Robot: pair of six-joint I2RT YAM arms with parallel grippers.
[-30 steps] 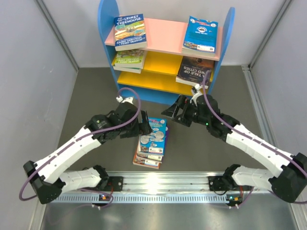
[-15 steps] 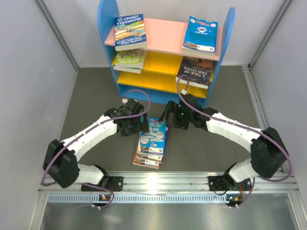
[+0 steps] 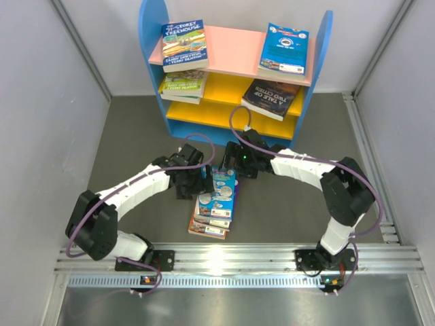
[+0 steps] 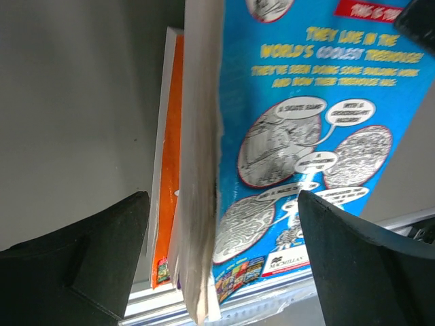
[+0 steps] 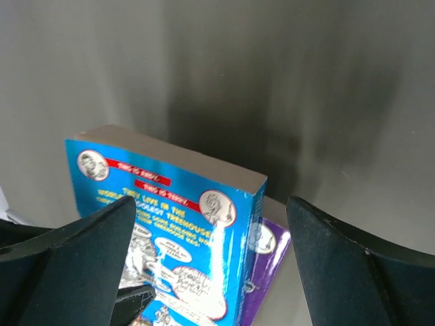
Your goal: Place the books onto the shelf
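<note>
Four books lay flat on the shelf, which stood at the far side of the dark grey surface: a treehouse paperback and a blue book on the pink top board, a green-yellow book and the dark "A Tale of Two Cities" on the yellow board just below; the other books sat in a small stack on the surface, in front of the shelf and between the two arms, with a light blue cartoon book on top; the left end effector was just beside the stack's left side, and the right end effector was at its far end; in the left wrist view the left end effector's jaws stood wide and gripped nothing, its fingers on either side of the cartoon book's page edge, with an orange book showing beneath; in the right wrist view the right end effector's jaws were likewise wide and not holding anything, straddling the far corner of the cartoon book, with a purple book peeking out from under it; whether any finger touched a cover could not be told.
</note>
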